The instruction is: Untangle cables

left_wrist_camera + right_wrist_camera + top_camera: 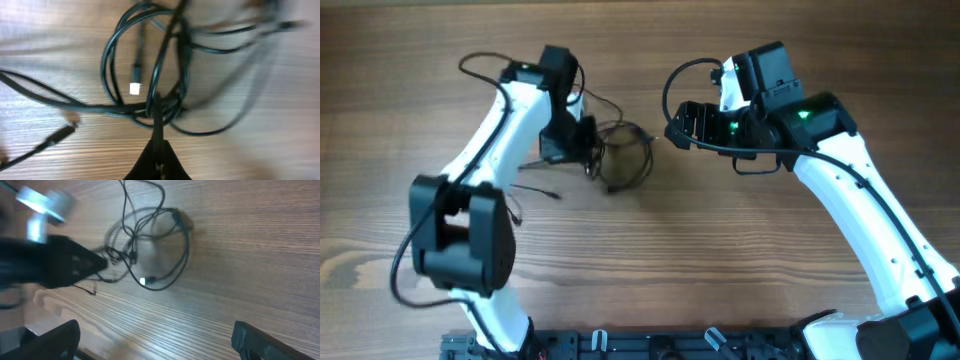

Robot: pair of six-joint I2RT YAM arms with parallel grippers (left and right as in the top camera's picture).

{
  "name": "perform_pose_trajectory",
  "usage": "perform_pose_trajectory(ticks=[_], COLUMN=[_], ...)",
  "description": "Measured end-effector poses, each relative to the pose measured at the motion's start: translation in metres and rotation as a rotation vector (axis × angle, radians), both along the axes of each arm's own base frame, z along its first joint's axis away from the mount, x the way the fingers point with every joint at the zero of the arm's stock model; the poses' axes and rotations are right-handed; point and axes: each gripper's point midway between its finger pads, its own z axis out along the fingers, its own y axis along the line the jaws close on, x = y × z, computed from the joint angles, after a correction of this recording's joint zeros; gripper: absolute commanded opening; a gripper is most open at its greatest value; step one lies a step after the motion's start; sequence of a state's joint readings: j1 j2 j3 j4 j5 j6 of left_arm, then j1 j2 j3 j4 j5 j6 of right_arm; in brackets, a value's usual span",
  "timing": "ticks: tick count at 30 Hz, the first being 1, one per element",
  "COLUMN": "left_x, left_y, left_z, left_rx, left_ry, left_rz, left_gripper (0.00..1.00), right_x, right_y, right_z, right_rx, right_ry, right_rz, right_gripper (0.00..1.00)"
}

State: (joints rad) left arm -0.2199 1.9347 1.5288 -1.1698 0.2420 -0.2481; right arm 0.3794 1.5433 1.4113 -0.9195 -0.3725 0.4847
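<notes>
Cables [623, 155] lie in a loose, knotted bunch on the tabletop [740, 260], toward its far side, with loops crossing one another. Our left gripper [158, 145] is pressed together on one strand at the knot. We judge this is to anchor or lift it so the loops can slide apart. Our right gripper [680, 128] hovers near the bunch without touching it, spread wide, apparently ready to take a second strand.

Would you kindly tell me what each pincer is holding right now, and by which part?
Left pincer pinches the cables where the loops cross; right pincer is open, holding nothing.
</notes>
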Motion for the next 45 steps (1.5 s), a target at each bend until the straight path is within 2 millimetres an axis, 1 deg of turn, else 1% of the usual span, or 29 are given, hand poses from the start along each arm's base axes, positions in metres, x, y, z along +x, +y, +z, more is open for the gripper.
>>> perform_pose_trajectory(ticks=[1,3,4,5,6,7,8,9,11,12,13,15,17,18,20,22,24,25,26,27,28,30,32,35,36,38,40,42,45], left_x=[0.009,0.025,0.027,0.022,0.014,-0.003,-0.011,-0.015,-0.010,-0.005,-0.003,-0.012,-0.016,-0.017,-0.021,-0.023,-0.027,-0.029,-0.031,-0.035,-0.040,-0.046,-0.053,-0.056,-0.056,-0.057,-0.057,-0.057,-0.056], left_y=[-0.013,-0.036,-0.043,-0.041,-0.032,-0.012,-0.004,-0.006,-0.024,-0.031,-0.028,-0.016,-0.016,-0.015,-0.015,-0.018,-0.026,-0.031,-0.036,-0.042,-0.049,-0.050,-0.048,-0.050,-0.053,-0.055,-0.056,-0.056,-0.053], left_z=[0.037,0.120,0.176,0.216,0.244,0.271,0.283,0.292,0.311,0.315,0.307,0.281,0.265,0.260,0.255,0.255,0.255,0.255,0.255,0.255,0.255,0.250,0.244,0.244,0.246,0.248,0.248,0.248,0.245], left_rx=[-0.085,-0.265,-0.341,-0.362,-0.347,-0.295,-0.287,-0.319,-0.467,-0.531,-0.554,-0.506,-0.493,-0.485,-0.475,-0.481,-0.490,-0.494,-0.499,-0.504,-0.511,-0.502,-0.485,-0.499,-0.515,-0.530,-0.535,-0.534,-0.512], left_ry=[-0.085,-0.343,-0.523,-0.641,-0.715,-0.781,-0.809,-0.825,-0.847,-0.841,-0.776,-0.638,-0.546,-0.520,-0.485,-0.478,-0.470,-0.466,-0.461,-0.455,-0.442,-0.411,-0.372,-0.355,-0.354,-0.349,-0.346,-0.347,-0.353], left_rz=[-0.003,-0.036,-0.066,-0.061,-0.012,0.096,0.146,0.162,0.127,0.121,0.173,0.300,0.354,0.369,0.385,0.374,0.352,0.336,0.320,0.301,0.278,0.278,0.285,0.278,0.270,0.263,0.261,0.259,0.268], left_gripper=[0.04,0.04,0.04,0.04,0.04,0.04,0.04,0.04,0.04,0.04,0.04,0.04,0.04,0.04,0.04,0.04,0.04,0.04,0.04,0.04,0.04,0.04,0.04,0.04,0.04,0.03,0.04,0.04,0.04], right_x=[-0.001,-0.004,-0.005,-0.005,-0.005,-0.005,-0.004,-0.001,0.000,0.000,0.001,0.001,-0.006,-0.007,-0.012,-0.012,-0.010,-0.008,-0.008,-0.008,-0.005,0.002,0.010,0.011,0.010,0.002,-0.013,-0.017,-0.020], right_y=[0.003,0.008,0.008,0.008,0.009,0.009,0.009,0.012,0.022,0.028,0.043,0.062,0.082,0.090,0.094,0.094,0.095,0.097,0.100,0.104,0.106,0.101,0.096,0.093,0.092,0.099,0.111,0.114,0.116], right_z=[0.000,0.000,0.000,0.000,0.000,0.000,0.001,0.004,0.011,0.017,0.030,0.053,0.085,0.101,0.113,0.114,0.112,0.110,0.107,0.102,0.093,0.084,0.079,0.074,0.071,0.070,0.077,0.078,0.081], right_rx=[0.000,-0.001,-0.001,-0.001,-0.001,-0.001,0.002,0.017,0.071,0.109,0.194,0.318,0.472,0.541,0.592,0.594,0.579,0.561,0.540,0.510,0.452,0.386,0.322,0.278,0.269,0.271,0.317,0.333,0.349], right_ry=[-0.001,-0.003,-0.002,-0.002,-0.003,-0.003,-0.007,-0.022,-0.038,-0.052,-0.086,-0.147,-0.221,-0.276,-0.305,-0.307,-0.312,-0.318,-0.322,-0.325,-0.322,-0.344,-0.399,-0.415,-0.407,-0.407,-0.432,-0.437,-0.445], right_rz=[0.008,0.025,0.028,0.028,0.028,0.028,0.029,0.033,0.065,0.092,0.149,0.239,0.368,0.432,0.484,0.484,0.472,0.461,0.452,0.438,0.400,0.367,0.366,0.377,0.378,0.416,0.514,0.545,0.570], right_gripper=[0.99,1.00,1.00,1.00,1.00,1.00,1.00,1.00,1.00,1.00,1.00,1.00,1.00,1.00,0.98,0.93,0.82,0.72,0.69,0.69,0.66,0.60,0.47,0.47,0.50,0.63,0.63,0.64,0.54])
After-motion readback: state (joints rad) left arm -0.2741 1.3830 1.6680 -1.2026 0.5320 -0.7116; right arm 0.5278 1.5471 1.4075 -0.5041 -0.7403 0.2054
